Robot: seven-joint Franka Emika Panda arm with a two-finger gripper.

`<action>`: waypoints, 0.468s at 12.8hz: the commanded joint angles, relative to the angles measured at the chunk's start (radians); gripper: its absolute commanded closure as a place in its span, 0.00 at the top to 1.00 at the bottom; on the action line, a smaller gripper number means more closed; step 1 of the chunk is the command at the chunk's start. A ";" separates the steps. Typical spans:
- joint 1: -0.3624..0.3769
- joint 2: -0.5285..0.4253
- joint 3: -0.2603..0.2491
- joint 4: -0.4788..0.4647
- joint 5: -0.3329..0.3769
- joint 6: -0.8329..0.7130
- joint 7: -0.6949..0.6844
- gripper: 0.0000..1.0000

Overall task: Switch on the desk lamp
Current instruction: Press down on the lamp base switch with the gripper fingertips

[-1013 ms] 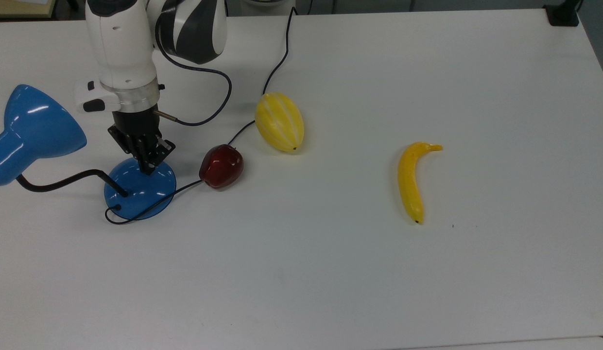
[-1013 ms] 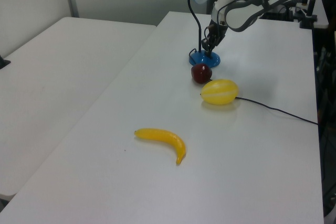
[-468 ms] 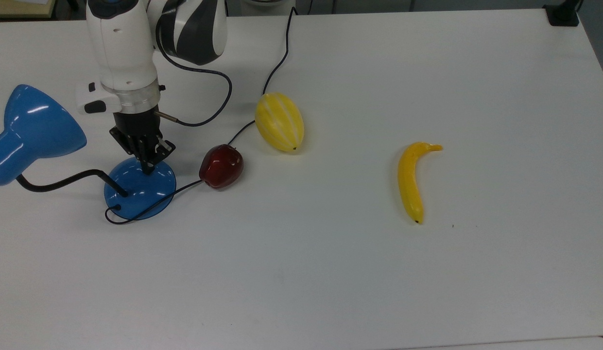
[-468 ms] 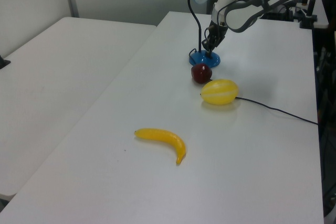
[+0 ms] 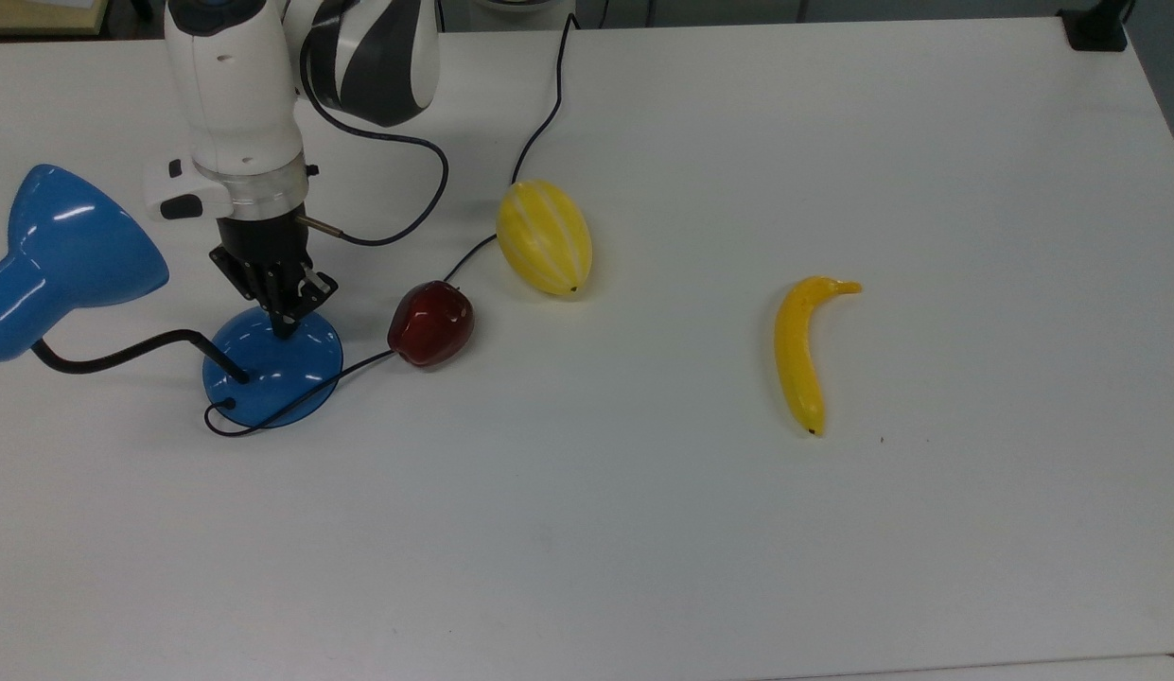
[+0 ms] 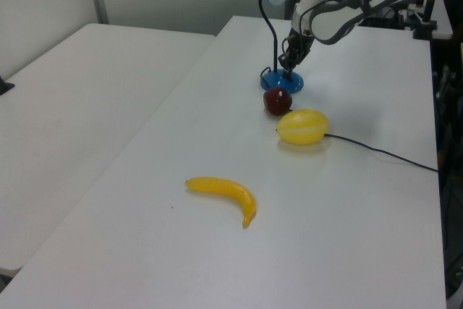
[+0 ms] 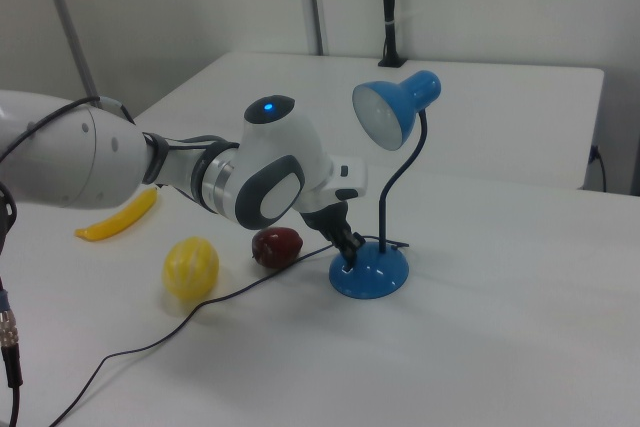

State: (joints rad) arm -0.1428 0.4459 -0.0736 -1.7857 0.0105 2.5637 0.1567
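Observation:
The desk lamp has a glossy blue cone shade [image 5: 61, 255], a black bendy neck [image 5: 123, 355] and a round blue base [image 5: 272, 374] at the top view's left. Its thin black cord [image 5: 539, 123] runs back across the table. My gripper [image 5: 284, 326] points down with its fingers shut together, the tips resting on the far part of the base. In the right view the shade [image 7: 395, 107] looks unlit and the gripper [image 7: 350, 252] touches the base [image 7: 372, 273]. The left view shows the lamp base [image 6: 281, 82] under the gripper [image 6: 288, 70].
A dark red apple [image 5: 431, 323] lies just right of the base in the top view, on the cord. A yellow melon [image 5: 545, 237] sits beyond it. A banana [image 5: 802, 350] lies further right. White table [image 5: 643, 530] stretches wide in front.
The gripper has stayed in place over the lamp base in the top view. Lamp and fruit have not moved.

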 commanded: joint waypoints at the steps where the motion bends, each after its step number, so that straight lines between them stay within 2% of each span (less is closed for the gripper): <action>1: 0.006 -0.018 -0.017 -0.001 0.000 -0.053 -0.039 0.00; 6: 0.008 -0.006 -0.017 -0.003 0.002 -0.047 -0.040 0.00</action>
State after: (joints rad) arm -0.1428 0.4449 -0.0805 -1.7837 0.0105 2.5491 0.1384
